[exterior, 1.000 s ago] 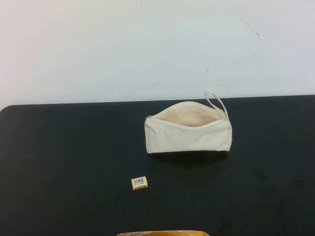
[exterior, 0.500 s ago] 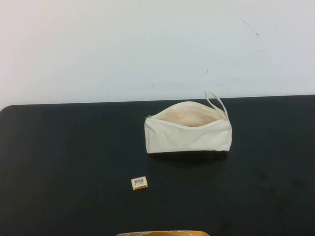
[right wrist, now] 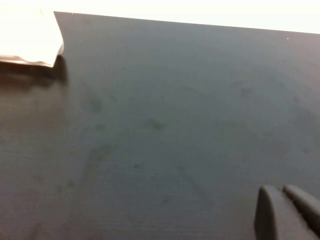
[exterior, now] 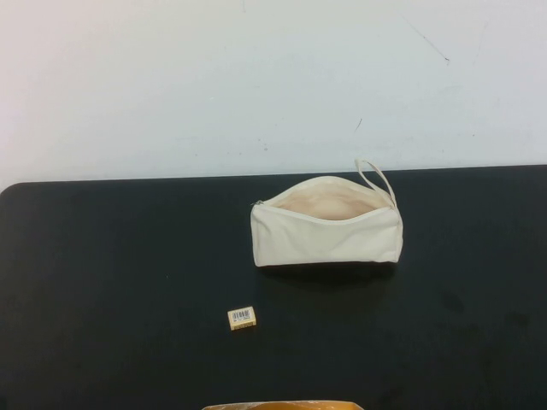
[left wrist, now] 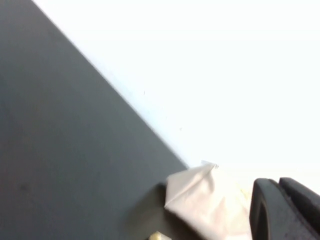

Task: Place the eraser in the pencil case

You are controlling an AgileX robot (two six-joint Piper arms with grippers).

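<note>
A black matte bench (exterior: 111,282) against a white wall (exterior: 256,77) holds an unzipped cream fabric pencil case (exterior: 326,224), a small yellow boxed eraser (exterior: 242,318) lying apart nearer the robot, nothing moved since before; left gripper (left wrist: 285,210) and right gripper (right wrist: 287,212) barely show, both shut on nothing.

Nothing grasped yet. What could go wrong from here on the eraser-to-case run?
1. The eraser is small and lies flat on the black table, apart from the case; a pinch could slip or push it away.
2. The pencil case is soft, and its open mouth faces up and back, so the near wall could block a low drop or the case could shift.
3. The left gripper and right gripper show only at their wrist views' edges, both away from the eraser.
</note>
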